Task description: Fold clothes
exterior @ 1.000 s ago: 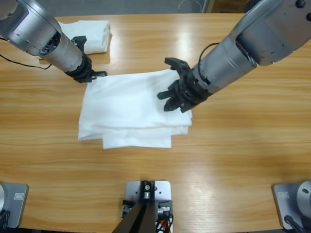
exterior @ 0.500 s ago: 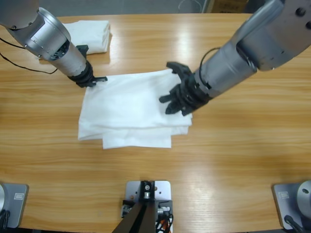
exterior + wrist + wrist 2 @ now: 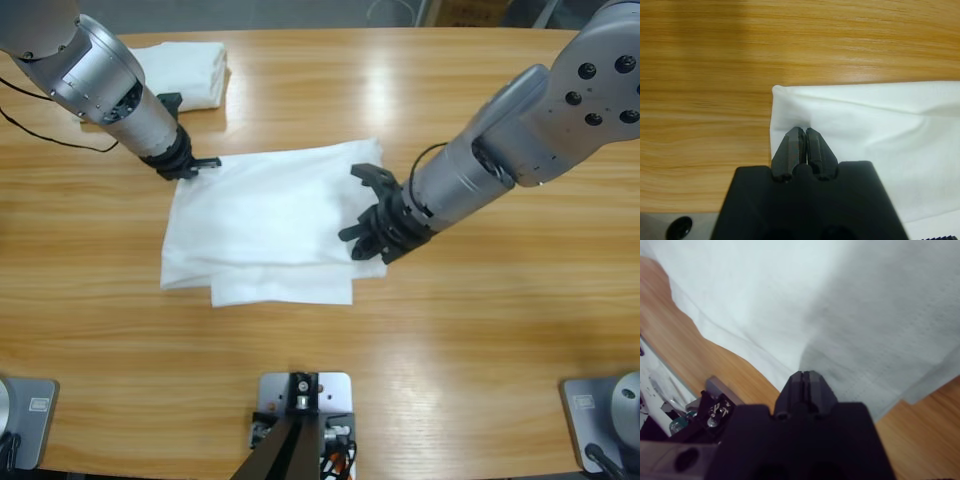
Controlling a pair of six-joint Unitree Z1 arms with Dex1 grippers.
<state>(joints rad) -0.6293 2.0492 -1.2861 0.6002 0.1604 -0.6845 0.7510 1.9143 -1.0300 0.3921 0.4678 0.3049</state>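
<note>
T-shirt [image 3: 262, 225] lies folded, white, both grippers' shut fingers on top of it.

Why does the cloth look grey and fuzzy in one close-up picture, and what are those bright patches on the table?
Right wrist view: the T-shirt sits very near the lens, out of focus, partly in shadow. Left wrist view: cloth and wood grain stay sharp. High view: overhead light glares off the table.

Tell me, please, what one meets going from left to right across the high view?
Left gripper, shut, on top of the T-shirt's corner → T-shirt spread on the table → right gripper, shut, on top of its right edge.
</note>
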